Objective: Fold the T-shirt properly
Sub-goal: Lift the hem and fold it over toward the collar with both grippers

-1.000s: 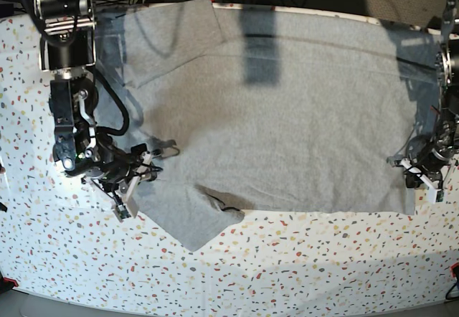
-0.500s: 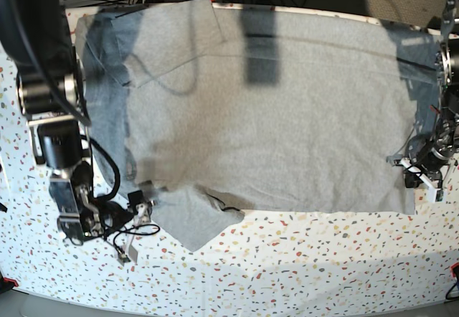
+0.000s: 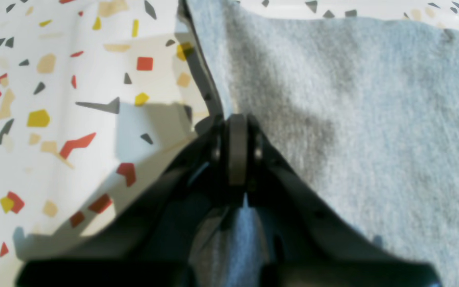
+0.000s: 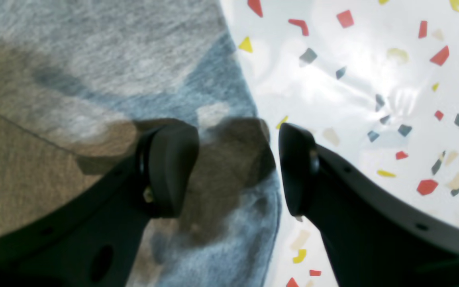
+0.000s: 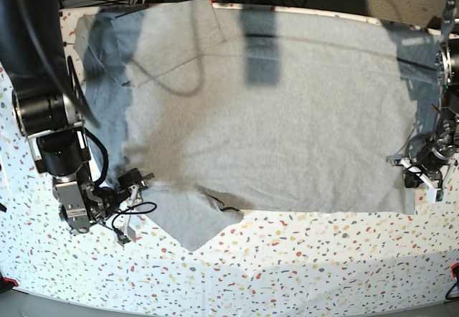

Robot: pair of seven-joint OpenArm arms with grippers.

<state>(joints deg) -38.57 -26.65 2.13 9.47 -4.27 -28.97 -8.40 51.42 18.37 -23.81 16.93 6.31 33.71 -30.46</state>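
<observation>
Speckled white tabletop (image 5: 301, 259), dotted with red, yellow and grey chips, fills nearly every view; a dark strip with cables runs beyond its far edge. The T-shirt (image 5: 287, 116) lies spread flat across the table, one sleeve pointing toward the near edge. At the shirt's sleeve end, the right gripper (image 4: 237, 167) hangs with jaws wide apart over the cloth's edge. At the shirt's opposite end, the left gripper (image 3: 237, 151) is clamped on the shirt's border.
</observation>
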